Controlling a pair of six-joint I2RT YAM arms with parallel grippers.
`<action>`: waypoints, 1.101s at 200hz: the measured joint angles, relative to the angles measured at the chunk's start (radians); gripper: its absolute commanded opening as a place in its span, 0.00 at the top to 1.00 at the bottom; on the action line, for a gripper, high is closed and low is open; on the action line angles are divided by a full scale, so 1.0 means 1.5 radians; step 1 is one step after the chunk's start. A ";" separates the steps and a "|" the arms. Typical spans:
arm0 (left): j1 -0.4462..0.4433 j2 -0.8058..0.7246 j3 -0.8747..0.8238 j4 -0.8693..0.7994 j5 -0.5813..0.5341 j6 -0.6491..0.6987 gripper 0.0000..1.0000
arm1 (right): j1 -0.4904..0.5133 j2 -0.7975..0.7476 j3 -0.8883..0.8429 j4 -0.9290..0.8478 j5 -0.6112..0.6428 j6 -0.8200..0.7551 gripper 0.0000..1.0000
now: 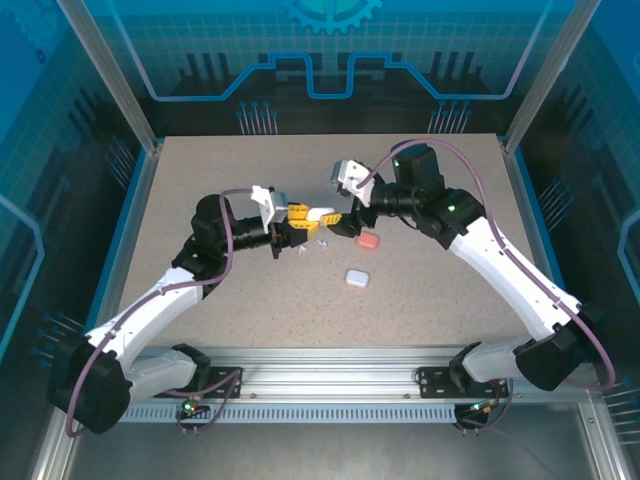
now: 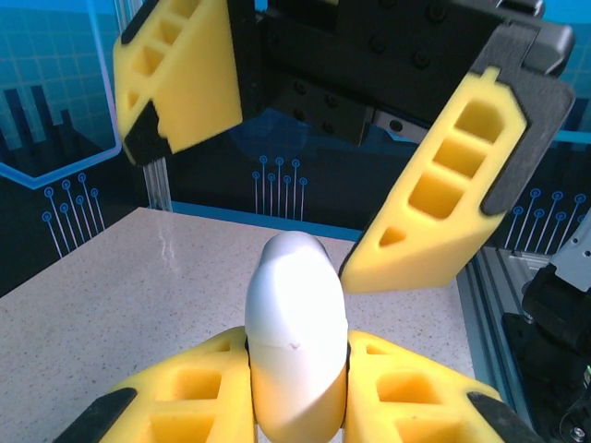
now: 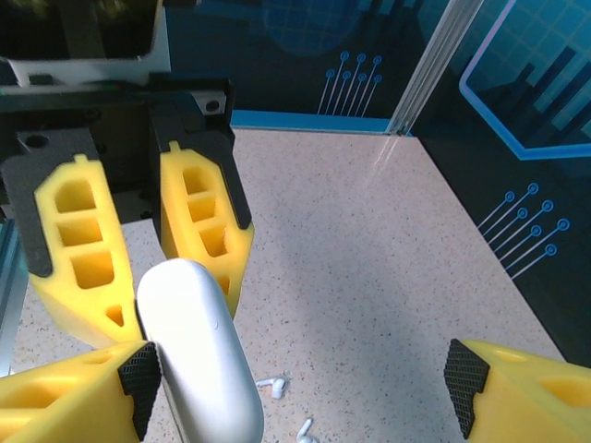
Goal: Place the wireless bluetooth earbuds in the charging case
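Earbuds: two white ones lie loose on the bench, near each other, below where the two grippers meet. From above they read as pale specks.
Held case: white pebble, lid closed, lifted clear of the bench and roughly level between the two arms.
Left gripper: jaws pinching one end of the held case, a yellow finger pressed to each side.
Right gripper: jaws spread wide and facing the left gripper. The free end of the held case sits between them, close against one finger and well apart from the other. Cannot tell whether it touches.
Pink case: closed, flat on the bench near the right gripper.
Spare white case: closed, on the bench nearer the arm bases, near the pink case but apart from it.
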 measured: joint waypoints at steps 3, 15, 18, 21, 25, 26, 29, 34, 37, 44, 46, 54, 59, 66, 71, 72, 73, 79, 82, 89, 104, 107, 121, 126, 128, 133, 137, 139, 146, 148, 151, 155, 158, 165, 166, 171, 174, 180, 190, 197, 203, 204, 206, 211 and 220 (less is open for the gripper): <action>0.000 0.000 0.000 -0.001 -0.002 0.000 0.92 | 0.000 0.003 0.001 -0.002 0.000 -0.001 0.17; 0.000 0.000 0.000 -0.007 -0.007 0.000 0.92 | 0.001 0.012 0.004 -0.008 0.000 -0.003 0.17; 0.000 0.000 0.000 -0.008 -0.008 0.000 0.92 | 0.001 0.014 0.004 -0.009 0.000 -0.005 0.17; 0.000 0.000 0.000 -0.009 -0.009 0.000 0.92 | 0.001 0.015 0.004 -0.010 0.000 -0.005 0.17; 0.000 0.000 0.000 -0.011 -0.011 0.000 0.92 | 0.001 0.016 0.004 -0.011 0.000 -0.005 0.17; 0.000 0.000 0.000 -0.011 -0.011 0.000 0.92 | 0.001 0.016 0.004 -0.011 0.000 -0.005 0.17; 0.000 0.000 0.000 -0.012 -0.011 0.000 0.92 | 0.001 0.017 0.004 -0.012 0.000 -0.005 0.17; 0.000 0.000 0.000 -0.012 -0.012 0.000 0.92 | 0.001 0.017 0.004 -0.012 0.000 -0.005 0.17; 0.000 0.000 0.000 -0.012 -0.012 0.000 0.92 | 0.001 0.017 0.004 -0.012 0.001 -0.005 0.17; 0.000 0.000 0.000 -0.011 -0.013 0.000 0.92 | 0.001 0.017 0.004 -0.012 0.002 -0.005 0.17; 0.000 0.000 0.000 -0.011 -0.013 0.000 0.92 | 0.001 0.017 0.004 -0.012 0.003 -0.005 0.17; 0.000 0.000 0.000 -0.012 -0.013 0.000 0.92 | 0.001 0.017 0.004 -0.012 0.003 -0.004 0.17; 0.000 0.000 0.000 -0.012 -0.014 0.000 0.92 | 0.001 0.017 0.004 -0.012 0.005 -0.004 0.18; 0.000 0.000 0.000 -0.012 -0.014 0.000 0.92 | 0.001 0.017 0.004 -0.012 0.006 -0.004 0.18; 0.000 0.000 0.000 -0.012 -0.014 0.000 0.92 | 0.001 0.017 0.005 -0.012 0.006 -0.004 0.18; 0.000 0.000 0.000 -0.012 -0.014 0.000 0.92 | 0.001 0.017 0.005 -0.012 0.007 -0.004 0.18; 0.000 0.000 0.000 -0.012 -0.014 0.000 0.92 | 0.001 0.017 0.005 -0.012 0.007 -0.004 0.18; 0.000 0.000 0.000 -0.012 -0.014 0.000 0.92 | 0.001 0.017 0.006 -0.012 0.008 -0.002 0.18; 0.000 0.000 0.000 -0.012 -0.015 0.000 0.92 | 0.001 0.017 0.006 -0.012 0.009 -0.002 0.18; 0.000 0.000 0.000 -0.012 -0.017 0.001 0.92 | 0.001 0.017 0.008 -0.013 0.011 0.000 0.18; 0.000 0.000 0.000 -0.011 -0.019 0.003 0.92 | 0.000 0.017 0.011 -0.014 0.016 0.002 0.18; 0.000 0.000 0.000 -0.011 -0.019 0.003 0.92 | 0.000 0.017 0.013 -0.016 0.016 0.002 0.18; 0.000 0.000 0.000 -0.011 -0.021 0.005 0.92 | 0.000 0.021 0.022 -0.022 0.018 0.003 0.18; 0.000 0.000 0.000 -0.012 -0.023 0.005 0.92 | 0.000 0.022 0.024 -0.023 0.018 0.004 0.18; 0.000 0.000 0.000 -0.012 -0.023 0.005 0.92 | 0.000 0.023 0.025 -0.024 0.018 0.003 0.18; 0.000 0.000 0.000 -0.012 -0.024 0.005 0.92 | 0.000 0.025 0.028 -0.027 0.018 0.003 0.18; 0.000 0.000 0.000 -0.012 -0.026 0.005 0.92 | 0.000 0.027 0.031 -0.029 0.018 0.004 0.18; 0.000 0.000 0.000 -0.012 -0.026 0.005 0.92 | 0.000 0.027 0.031 -0.029 0.018 0.004 0.18; 0.000 0.000 0.000 -0.012 -0.027 0.005 0.92 | 0.000 0.029 0.033 -0.031 0.018 0.004 0.18; 0.000 0.000 0.000 -0.012 -0.027 0.005 0.92 | 0.000 0.030 0.033 -0.032 0.018 0.004 0.18; 0.000 0.000 0.000 -0.013 -0.028 0.005 0.92 | 0.000 0.030 0.035 -0.033 0.018 0.004 0.18; 0.000 0.000 0.000 -0.014 -0.029 0.005 0.92 | 0.000 0.031 0.036 -0.034 0.018 0.004 0.18; 0.000 0.000 0.000 -0.014 -0.029 0.005 0.92 | 0.000 0.033 0.037 -0.035 0.018 0.004 0.18; 0.000 0.000 0.000 -0.015 -0.031 0.006 0.92 | -0.001 0.034 0.040 -0.037 0.018 0.004 0.18; 0.000 0.000 0.000 -0.015 -0.031 0.006 0.92 | -0.001 0.035 0.040 -0.037 0.018 0.004 0.18; 0.000 0.000 0.000 -0.015 -0.032 0.006 0.92 | -0.001 0.035 0.041 -0.036 0.018 0.004 0.18; 0.000 0.000 0.000 -0.015 -0.032 0.006 0.92 | -0.001 0.036 0.042 -0.037 0.018 0.004 0.18; 0.000 0.000 0.000 -0.015 -0.034 0.008 0.92 | -0.002 0.036 0.042 -0.037 0.018 0.004 0.18; 0.000 0.000 0.000 -0.015 -0.034 0.011 0.92 | -0.002 0.037 0.045 -0.040 0.018 0.004 0.18; 0.000 0.000 0.000 -0.015 -0.036 0.013 0.92 | -0.003 0.038 0.046 -0.041 0.018 0.004 0.18; 0.000 0.000 0.000 -0.015 -0.036 0.015 0.92 | -0.004 0.038 0.048 -0.042 0.018 0.004 0.18; 0.000 0.000 0.000 -0.015 -0.036 0.016 0.92 | -0.004 0.038 0.048 -0.042 0.018 0.004 0.18; 0.000 0.000 0.000 -0.015 -0.037 0.016 0.92 | -0.005 0.039 0.049 -0.042 0.018 0.004 0.18; 0.000 0.000 0.000 -0.017 -0.037 0.016 0.92 | -0.005 0.039 0.050 -0.041 0.018 0.004 0.18; 0.000 0.000 0.000 -0.020 -0.036 0.017 0.92 | -0.007 0.039 0.054 -0.040 0.019 0.006 0.18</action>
